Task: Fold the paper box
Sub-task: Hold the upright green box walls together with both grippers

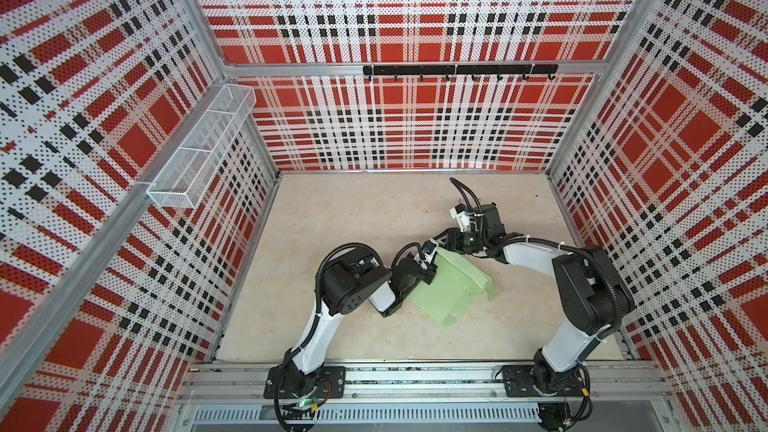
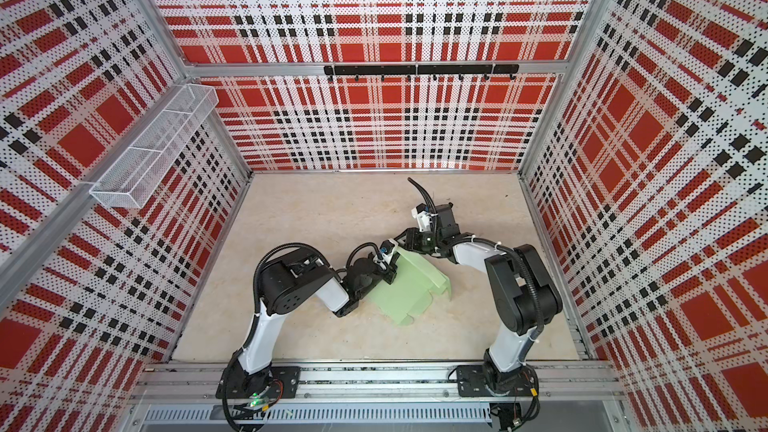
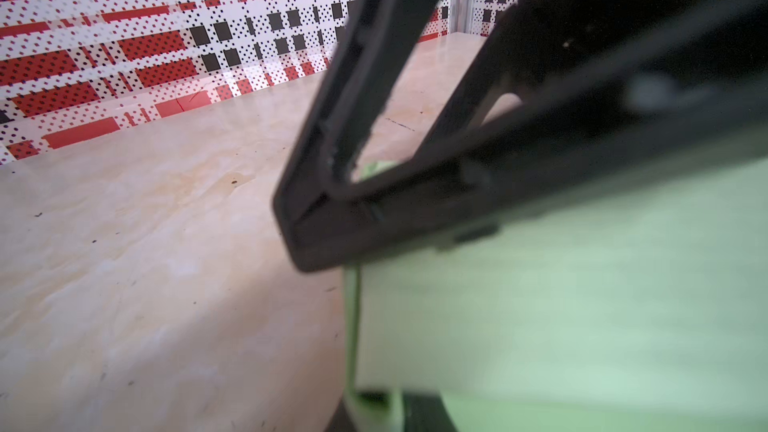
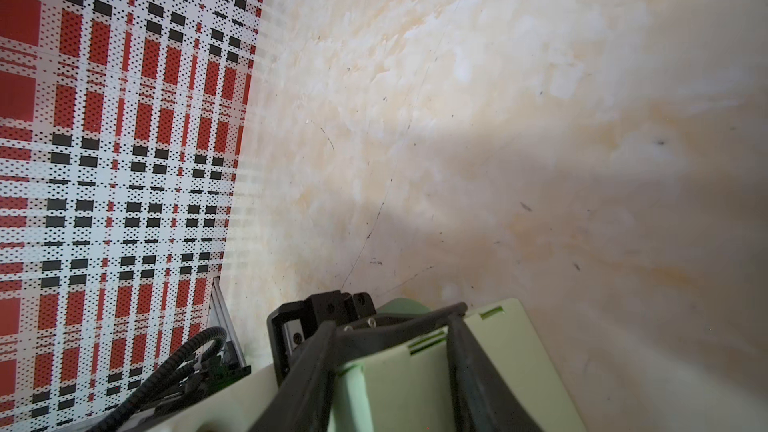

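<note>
While both top views put the paper box [image 1: 446, 299] [image 2: 405, 292] about mid-table [image 1: 353, 218], slightly nearer the front edge, neither resolves the grips. The wrist views do.

Box: mint-green die-cut sheet. Near part lies flat on the table, far panel is tilted up, with a flap bent down at its right end. Both arms meet at the box's far-left corner.

Left gripper [image 1: 430, 274] [image 2: 389, 274]: the top views only show it at the left edge of the raised panel. The left wrist view shows its own fingertips [image 3: 424, 415] at the frame edge, nearly together, with the card's edge running in between them, so it is pinching the sheet. That view also shows blurred green panel, plus one finger [image 3: 324, 222] of the other arm lying along the panel's upper edge.

Right gripper [image 1: 437, 243] [image 2: 397, 243]: tips at the raised panel's far corner. The right wrist view has this gripper [image 4: 397, 318] with jaws part-way apart. A folded green flap with slots fills the gap, both fingers against its sides, so it is clamped on the card. The same view catches the left gripper's black body [image 4: 324, 313] just beyond.

Only the top views show the wire basket [image 1: 199, 147] on the left wall and the hook rail [image 1: 459, 70] on the rear wall. The wrist views get plaid wall [image 4: 104, 160] and marbled tabletop.
</note>
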You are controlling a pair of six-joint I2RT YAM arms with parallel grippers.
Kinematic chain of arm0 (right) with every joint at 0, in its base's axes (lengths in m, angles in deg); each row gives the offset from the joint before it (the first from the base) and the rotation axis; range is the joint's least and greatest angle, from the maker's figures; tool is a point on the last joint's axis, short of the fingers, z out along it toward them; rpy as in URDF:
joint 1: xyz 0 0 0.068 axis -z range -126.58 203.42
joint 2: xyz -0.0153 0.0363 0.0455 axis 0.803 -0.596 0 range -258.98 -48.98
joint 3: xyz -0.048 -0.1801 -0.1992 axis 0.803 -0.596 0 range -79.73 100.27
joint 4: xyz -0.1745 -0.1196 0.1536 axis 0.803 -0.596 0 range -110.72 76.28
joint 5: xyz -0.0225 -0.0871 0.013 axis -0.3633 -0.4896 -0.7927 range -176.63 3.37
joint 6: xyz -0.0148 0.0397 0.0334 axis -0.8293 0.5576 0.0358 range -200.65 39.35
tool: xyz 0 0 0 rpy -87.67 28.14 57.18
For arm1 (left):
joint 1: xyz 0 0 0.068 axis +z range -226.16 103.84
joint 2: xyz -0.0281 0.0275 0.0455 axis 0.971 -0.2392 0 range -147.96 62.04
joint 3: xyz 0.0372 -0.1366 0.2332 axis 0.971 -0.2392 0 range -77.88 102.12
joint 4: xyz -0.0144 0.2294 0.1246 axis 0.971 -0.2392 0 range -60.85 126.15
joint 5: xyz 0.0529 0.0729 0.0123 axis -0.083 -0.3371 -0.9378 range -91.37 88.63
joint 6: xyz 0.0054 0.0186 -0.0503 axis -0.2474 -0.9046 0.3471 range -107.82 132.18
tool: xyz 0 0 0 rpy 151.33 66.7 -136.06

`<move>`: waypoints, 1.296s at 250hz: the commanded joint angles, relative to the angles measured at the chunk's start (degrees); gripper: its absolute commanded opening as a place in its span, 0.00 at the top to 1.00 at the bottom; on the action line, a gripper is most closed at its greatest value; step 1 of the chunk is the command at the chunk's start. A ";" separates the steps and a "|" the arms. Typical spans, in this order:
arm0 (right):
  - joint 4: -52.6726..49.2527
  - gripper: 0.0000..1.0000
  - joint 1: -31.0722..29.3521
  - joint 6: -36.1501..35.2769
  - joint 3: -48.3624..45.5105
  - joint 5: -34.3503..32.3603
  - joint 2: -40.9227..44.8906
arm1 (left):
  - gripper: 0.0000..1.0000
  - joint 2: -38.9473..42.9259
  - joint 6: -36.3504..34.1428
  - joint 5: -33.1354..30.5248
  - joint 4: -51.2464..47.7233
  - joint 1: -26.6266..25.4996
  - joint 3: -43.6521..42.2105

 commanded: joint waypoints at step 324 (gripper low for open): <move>-8.22 0.57 -0.75 -0.63 -2.26 -2.95 0.25 | 0.79 -1.31 4.61 -1.01 5.53 -0.09 -0.59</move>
